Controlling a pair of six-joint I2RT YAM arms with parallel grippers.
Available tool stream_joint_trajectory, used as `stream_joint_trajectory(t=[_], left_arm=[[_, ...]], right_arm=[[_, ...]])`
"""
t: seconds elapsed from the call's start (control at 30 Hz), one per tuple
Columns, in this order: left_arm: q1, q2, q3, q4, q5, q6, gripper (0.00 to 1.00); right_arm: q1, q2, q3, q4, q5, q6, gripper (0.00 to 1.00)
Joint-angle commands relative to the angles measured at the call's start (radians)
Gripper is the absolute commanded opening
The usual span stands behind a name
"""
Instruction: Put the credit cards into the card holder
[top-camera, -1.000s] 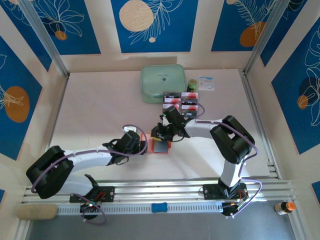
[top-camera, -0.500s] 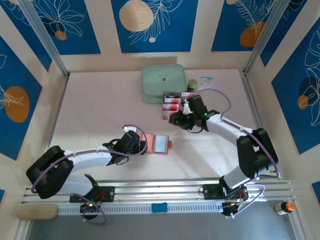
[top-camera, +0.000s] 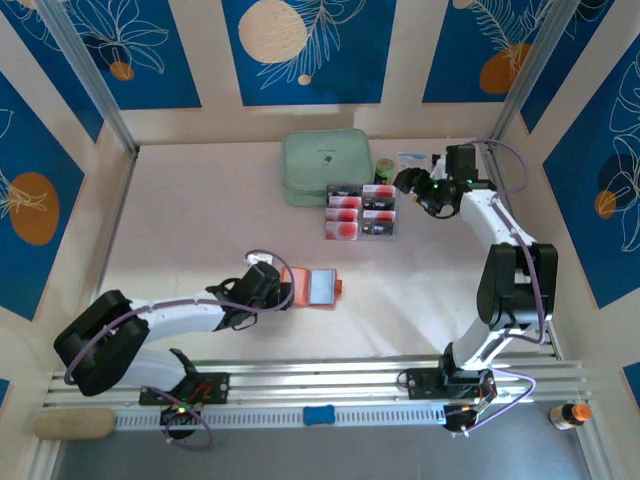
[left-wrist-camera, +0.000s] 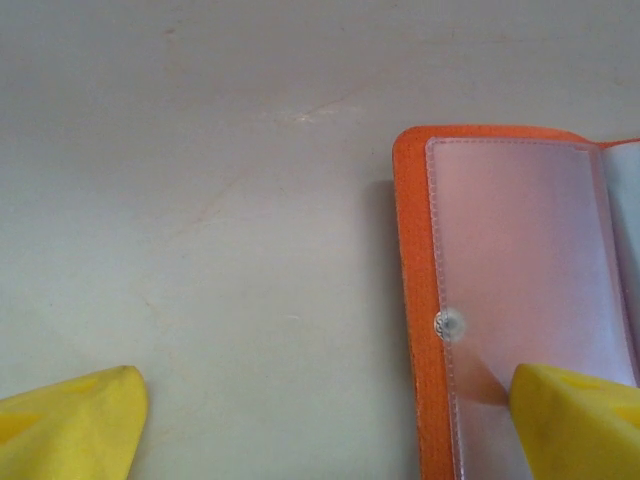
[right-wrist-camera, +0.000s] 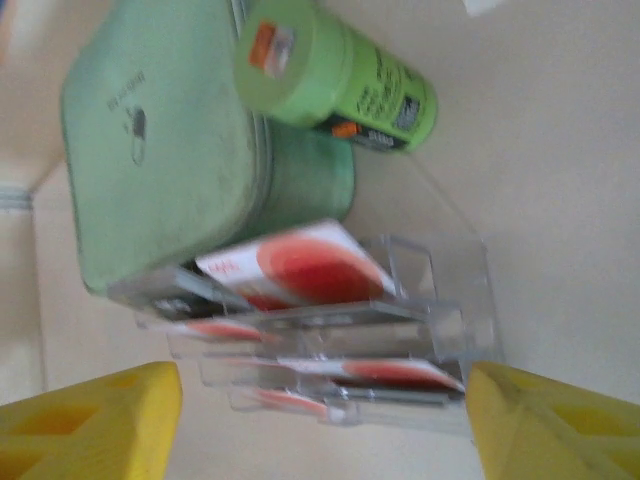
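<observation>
Moved: right gripper (top-camera: 405, 183) has left the card holder (top-camera: 318, 287) and is back-right by the clear tray (right-wrist-camera: 455, 290), fingers wide apart, nothing in them
Mint-green case (top-camera: 327, 167): back centre, just behind the tray
Card holder: lying open mid-table, clear sleeve up
Left gripper (top-camera: 283, 293): fingers spread, one tip over the holder's sleeve
Credit cards (right-wrist-camera: 300, 265): standing in the tray's slots

Card holder (left-wrist-camera: 412, 300): orange leather-look cover, matt; clear glossy plastic sleeve inside; small shiny metal snap (left-wrist-camera: 450, 323). Table (left-wrist-camera: 200, 200): matt, pale, faint scuffs. Tray (right-wrist-camera: 440, 300): clear hard plastic. Credit cards (right-wrist-camera: 300, 268): glossy. Mint-green case (right-wrist-camera: 150, 170): matt, smudged.
</observation>
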Motion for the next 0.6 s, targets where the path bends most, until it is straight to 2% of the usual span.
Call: stream_joint_trajectory(t=[0.0,0.3,0.57], left_arm=[[0.010,0.006,0.027,-0.034,0.003,-0.021,0.93],[0.009,0.006,0.036,-0.056,-0.003,-0.032,0.93],[0.008,0.020,0.044,-0.058,-0.003,-0.042,0.93]], right_arm=[[-0.034,0.080,0.095,0.025,-0.135,0.012,0.78],[-0.061,0.349,0.310,0.066,-0.319,0.014,0.75],[-0.043,0.468,0.376,0.098,-0.430,0.007,0.70]])
